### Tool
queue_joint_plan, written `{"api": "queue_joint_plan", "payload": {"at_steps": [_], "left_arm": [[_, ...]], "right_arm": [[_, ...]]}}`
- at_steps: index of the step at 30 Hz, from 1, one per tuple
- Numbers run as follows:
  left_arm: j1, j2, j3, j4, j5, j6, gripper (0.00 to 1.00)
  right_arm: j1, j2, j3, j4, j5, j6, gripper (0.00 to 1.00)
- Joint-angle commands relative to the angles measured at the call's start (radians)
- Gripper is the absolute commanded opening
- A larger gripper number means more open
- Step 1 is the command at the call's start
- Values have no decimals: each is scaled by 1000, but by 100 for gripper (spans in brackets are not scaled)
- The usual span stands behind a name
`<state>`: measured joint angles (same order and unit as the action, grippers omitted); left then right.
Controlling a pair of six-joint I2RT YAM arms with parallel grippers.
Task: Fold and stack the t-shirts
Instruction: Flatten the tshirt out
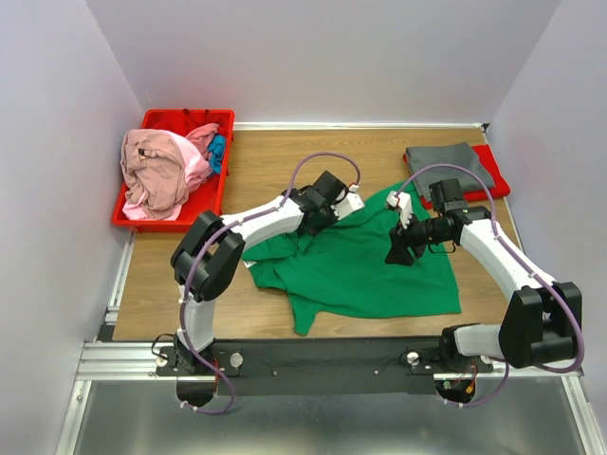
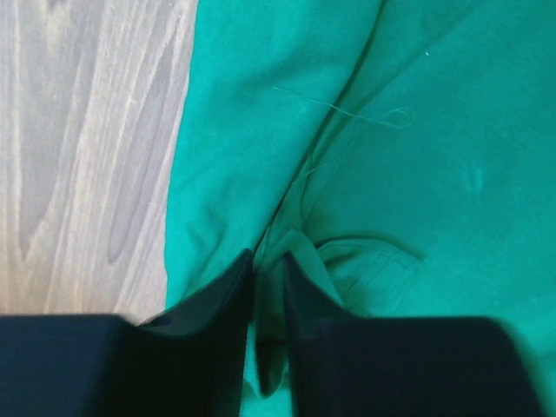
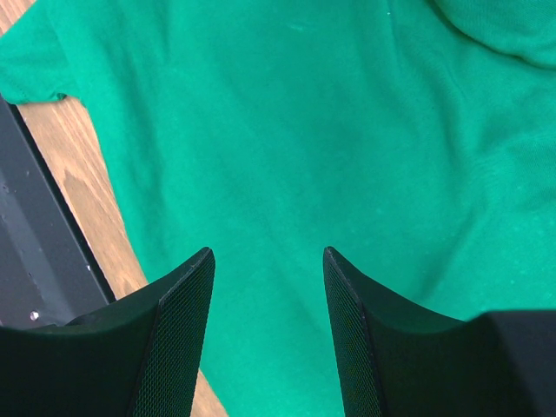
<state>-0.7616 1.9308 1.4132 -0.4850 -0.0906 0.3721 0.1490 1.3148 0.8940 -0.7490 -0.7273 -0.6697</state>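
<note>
Green t-shirt (image 1: 370,270) is laid out on the bench (image 1: 285,156), from the middle toward the near right corner. The right half is spread fairly flat; the left half is bunched and creased. Its widest spread runs left to right along the near edge, but collar and hem are not made out, so the true long axis cannot be stated.

Left gripper (image 2: 268,269): jaws drawn almost together, with a ridge of green cloth pinched between them. The pinch is at the shirt's far-left margin, with bare wood just beside it in the left wrist view. The left arm is reached forward from its base and angled toward the middle of the bench.

Right gripper (image 3: 268,261): jaws spread wide, nothing held, flat green cloth directly beneath. Contact with the cloth cannot be told. The right arm is bent back inward from the right edge, over the shirt's far-right part.

Judged: the cloth is secured on the left only. A matching pinch on the right is needed before lifting or spreading, and the right arm is the nearer one for it.

Dark grey t-shirt (image 1: 444,159) is seen folded in the far right corner on a folded red t-shirt. Pink t-shirt (image 1: 156,171) and blue t-shirt (image 1: 218,150) are heaped in the red bin (image 1: 213,118) at the far left corner, unfolded.
</note>
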Motion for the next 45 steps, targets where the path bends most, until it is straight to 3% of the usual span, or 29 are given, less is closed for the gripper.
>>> {"api": "queue_joint_plan", "payload": {"at_steps": [1, 2, 4, 13, 17, 24, 35, 45], "left_arm": [[-2, -6, 29, -23, 19, -2, 16], [-2, -12, 29, -23, 17, -5, 7], [-2, -30, 23, -15, 15, -13, 0], [-2, -266, -177, 71, -53, -102, 0], [-2, -375, -273, 95, -90, -140, 0], [13, -503, -356, 131, -211, -220, 0], [162, -735, -431, 118, -423, -429, 0], [196, -950, -516, 169, -610, -484, 0]], "right_arm": [[-6, -19, -12, 11, -29, 9, 61], [-6, -20, -12, 11, -29, 7, 61], [-6, -20, -10, 11, -29, 9, 61], [-32, -42, 5, 13, -11, 18, 61], [-45, -22, 68, 16, 97, 1, 63], [-72, 170, 285, 10, 227, -84, 67], [-78, 455, 525, 14, 248, 45, 67], [-81, 619, 726, 11, 281, 70, 67]]}}
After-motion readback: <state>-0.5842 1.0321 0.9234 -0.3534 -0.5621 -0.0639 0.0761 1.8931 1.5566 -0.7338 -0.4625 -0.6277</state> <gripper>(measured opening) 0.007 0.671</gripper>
